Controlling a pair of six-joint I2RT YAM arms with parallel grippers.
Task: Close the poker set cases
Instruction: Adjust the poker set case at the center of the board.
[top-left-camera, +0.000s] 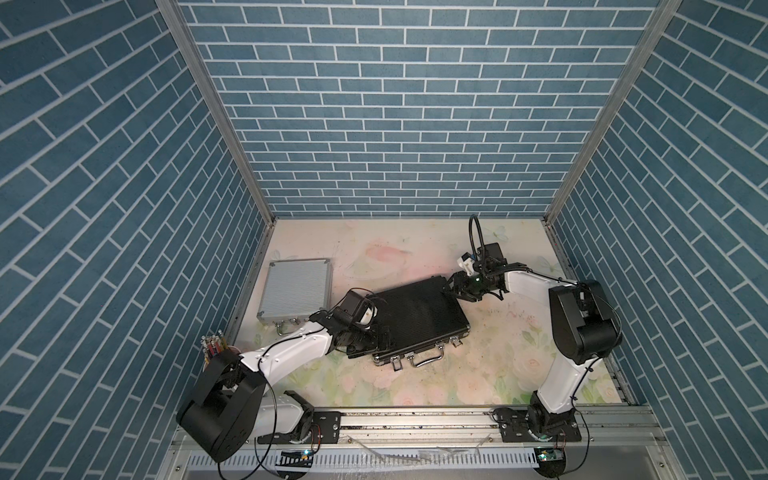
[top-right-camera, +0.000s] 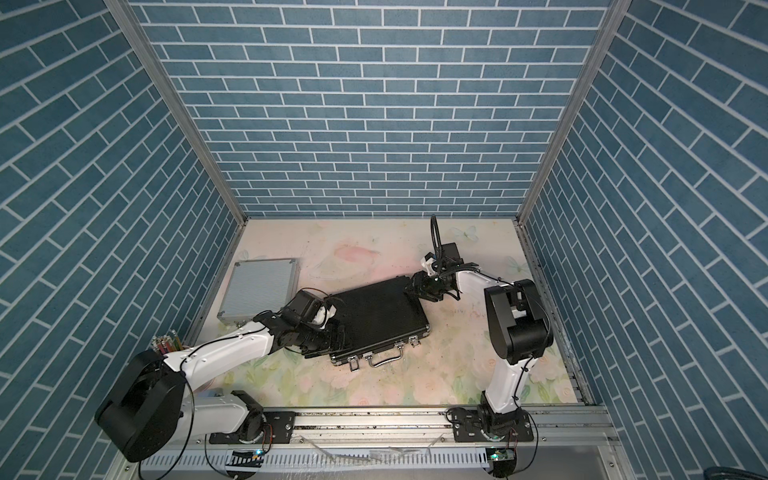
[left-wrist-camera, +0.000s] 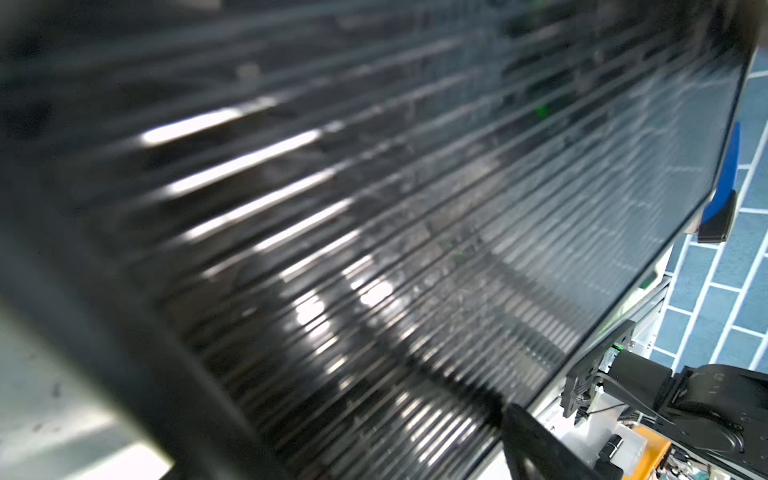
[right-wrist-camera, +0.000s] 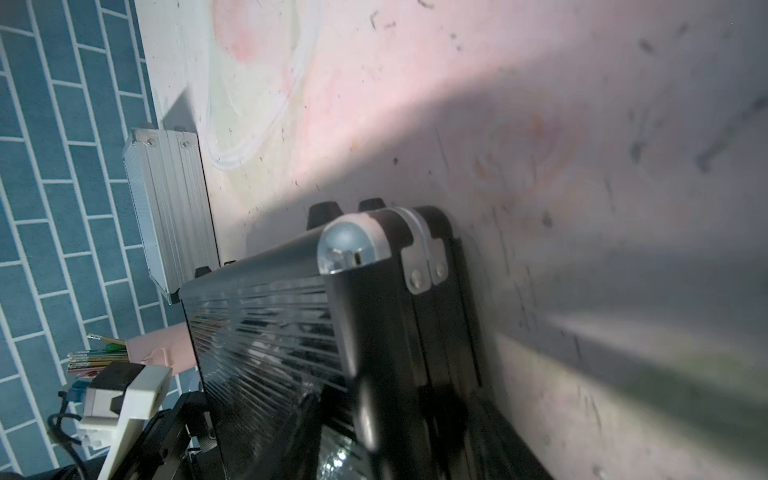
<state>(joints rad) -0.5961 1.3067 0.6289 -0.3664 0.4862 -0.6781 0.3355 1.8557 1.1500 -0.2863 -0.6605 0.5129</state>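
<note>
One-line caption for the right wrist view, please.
Metal-capped corner of the closed black case up close, closed silver case beyond on the floral table.

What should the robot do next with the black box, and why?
Probably swing the left fingers to the nearer latch and snap it shut. The black case lies closed flat, but its two latches beside the handle seem to hang loose.

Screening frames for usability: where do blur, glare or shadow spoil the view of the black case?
Left wrist view: the black case fills the frame, smeared and out of focus, white glare streaks along its ribs. Right wrist view: its metal corner is fairly sharp, nearer parts blur, broad shadow on the table. Both top views: sharp, evenly lit.
</note>
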